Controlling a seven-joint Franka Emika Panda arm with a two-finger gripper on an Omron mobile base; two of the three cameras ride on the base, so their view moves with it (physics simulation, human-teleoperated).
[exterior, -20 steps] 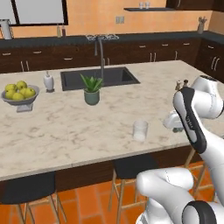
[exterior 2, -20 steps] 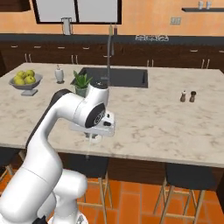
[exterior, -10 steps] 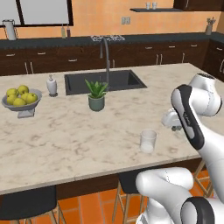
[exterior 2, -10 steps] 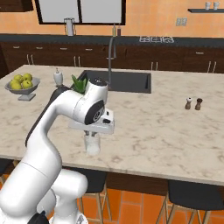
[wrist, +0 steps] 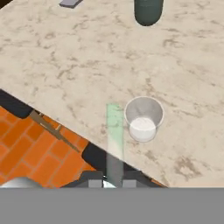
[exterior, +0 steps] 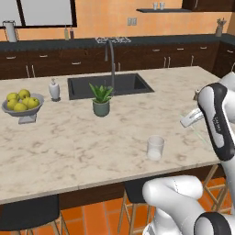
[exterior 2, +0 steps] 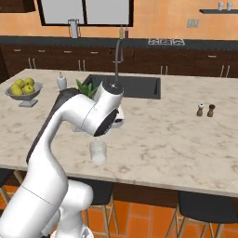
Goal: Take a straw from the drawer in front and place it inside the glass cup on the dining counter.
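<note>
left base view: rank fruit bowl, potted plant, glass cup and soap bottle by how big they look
1. fruit bowl, widest, with its pile of fruit
2. potted plant, tallest
3. glass cup and soap bottle look about alike; the cup stands nearer the camera, so that order is unsure

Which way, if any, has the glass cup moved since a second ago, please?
No. The glass cup keeps its spot right of the potted plant near the counter's front edge; the base drove, shifting the view.
</note>
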